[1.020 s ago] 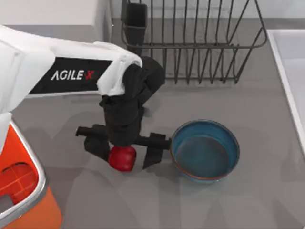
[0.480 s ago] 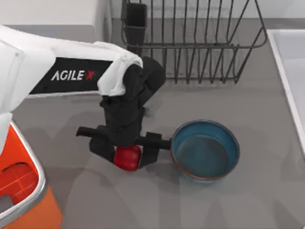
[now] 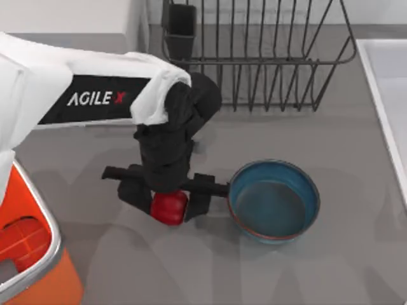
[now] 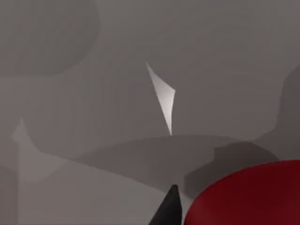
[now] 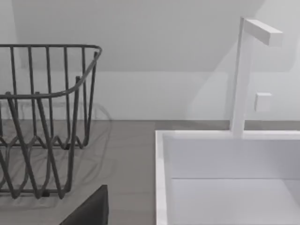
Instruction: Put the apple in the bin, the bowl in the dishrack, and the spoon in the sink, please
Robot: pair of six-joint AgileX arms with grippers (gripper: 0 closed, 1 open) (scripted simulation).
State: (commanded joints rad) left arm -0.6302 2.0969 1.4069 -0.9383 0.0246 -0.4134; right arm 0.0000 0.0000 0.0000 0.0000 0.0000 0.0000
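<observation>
In the top view, the small red apple [image 3: 169,210] sits on the grey table just left of the blue bowl [image 3: 273,201]. My left gripper [image 3: 166,201] reaches straight down over the apple and is shut on it, one black finger on each side. The left wrist view shows the apple [image 4: 248,199] close up beside one dark fingertip [image 4: 168,210]. The orange bin [image 3: 28,267] stands at the front left. The wire dishrack [image 3: 254,60] is at the back, and the sink [image 3: 388,76] is at the right edge. The spoon is out of view.
The right wrist view faces the dishrack [image 5: 47,117], the white sink [image 5: 225,183] and its tall faucet [image 5: 241,75], with a dark fingertip [image 5: 89,211] low in the picture. A dark cup [image 3: 181,25] sits in the rack's left corner. A white appliance [image 3: 70,16] stands at the back left.
My left gripper's fingers have drawn in from either side until they press on the apple. The apple has shifted slightly right towards the bowl. The bowl has not moved.
</observation>
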